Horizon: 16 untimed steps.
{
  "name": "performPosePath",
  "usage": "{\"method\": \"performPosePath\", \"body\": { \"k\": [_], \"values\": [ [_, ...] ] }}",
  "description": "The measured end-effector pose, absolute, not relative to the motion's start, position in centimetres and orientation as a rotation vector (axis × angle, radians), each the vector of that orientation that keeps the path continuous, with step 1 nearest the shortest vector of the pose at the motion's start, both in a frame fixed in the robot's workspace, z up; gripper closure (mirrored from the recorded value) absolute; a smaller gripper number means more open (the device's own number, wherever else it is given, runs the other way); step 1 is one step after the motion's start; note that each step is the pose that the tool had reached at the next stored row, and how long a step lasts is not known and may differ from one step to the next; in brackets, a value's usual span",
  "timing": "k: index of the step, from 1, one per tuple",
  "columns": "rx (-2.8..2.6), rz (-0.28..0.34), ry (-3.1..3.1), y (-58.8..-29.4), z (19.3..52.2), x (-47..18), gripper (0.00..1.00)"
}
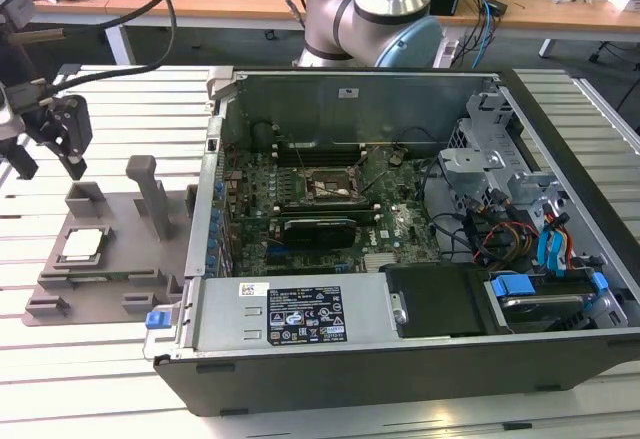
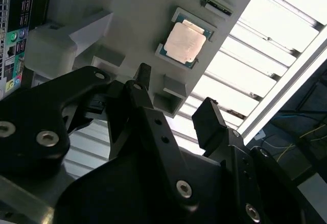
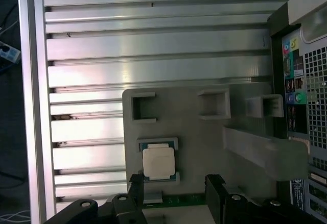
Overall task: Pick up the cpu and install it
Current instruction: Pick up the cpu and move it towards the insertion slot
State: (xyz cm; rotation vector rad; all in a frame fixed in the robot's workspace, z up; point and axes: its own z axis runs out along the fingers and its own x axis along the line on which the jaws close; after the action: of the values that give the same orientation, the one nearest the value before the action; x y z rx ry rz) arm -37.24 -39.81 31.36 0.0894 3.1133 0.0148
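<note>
The cpu (image 1: 82,246), a small square chip with a silvery top, lies flat in a recess of the grey fixture tray (image 1: 118,264) at the exterior view's left. My gripper (image 1: 48,164) hangs open above the tray's far left corner, apart from the chip, with nothing between its black fingers. In both wrist views the cpu (image 2: 185,41) (image 3: 159,163) lies on the tray (image 2: 133,15) (image 3: 199,142), just beyond the open gripper (image 2: 176,99) (image 3: 175,185). The black motherboard socket (image 1: 330,187) sits inside the open computer case.
The open computer case (image 1: 350,99) lies on the slatted metal table (image 1: 100,369), right of the tray. A tall grey post (image 1: 150,194) and low blocks rise from the tray. The arm's base (image 1: 370,19) stands behind the case, before a desk with cables.
</note>
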Motion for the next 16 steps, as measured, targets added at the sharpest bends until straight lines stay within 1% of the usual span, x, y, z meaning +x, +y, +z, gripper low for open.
{"method": "performPosePath", "body": {
  "k": [16],
  "values": [
    [0.089,0.015,3.113,-39.8,29.3,-37.2,0.4]
  ]
}}
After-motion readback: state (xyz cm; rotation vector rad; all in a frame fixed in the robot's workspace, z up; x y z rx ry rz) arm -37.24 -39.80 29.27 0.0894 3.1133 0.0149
